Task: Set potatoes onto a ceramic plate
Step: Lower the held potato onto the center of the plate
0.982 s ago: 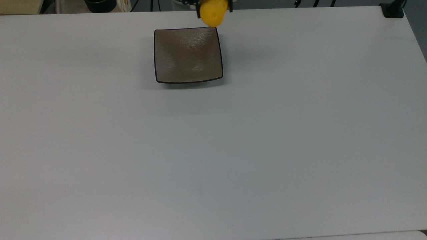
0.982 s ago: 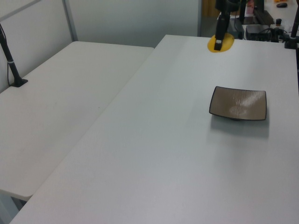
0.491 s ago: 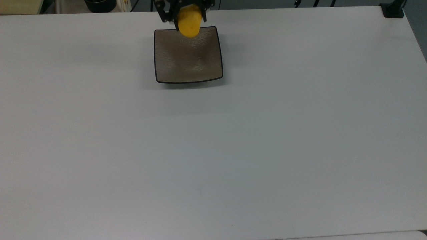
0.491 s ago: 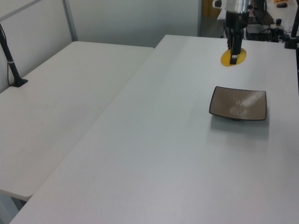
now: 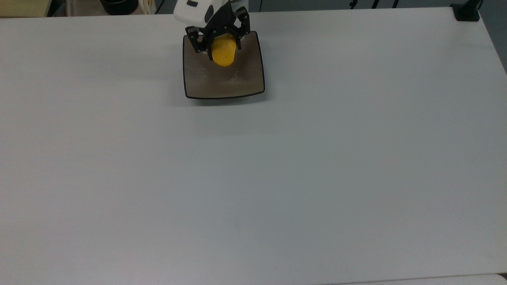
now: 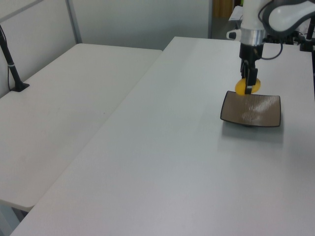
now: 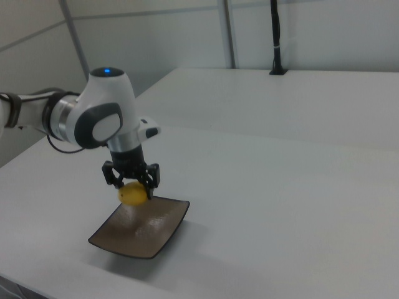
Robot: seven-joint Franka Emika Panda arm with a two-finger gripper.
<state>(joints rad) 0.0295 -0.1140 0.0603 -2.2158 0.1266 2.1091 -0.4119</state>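
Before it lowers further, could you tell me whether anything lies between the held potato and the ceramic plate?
Nothing visible does. The gripper holds the potato above the ceramic plate, whose bare surface lies open beneath it on the table.

bright yellow potato (image 5: 223, 55), glossy brown-grey ceramic plate (image 5: 233, 83) with dark rim, pale grey table (image 5: 277, 178).

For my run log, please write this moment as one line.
phase: carry over plate | gripper: shut on potato | potato: held above ceramic plate, not released | table: plate resting
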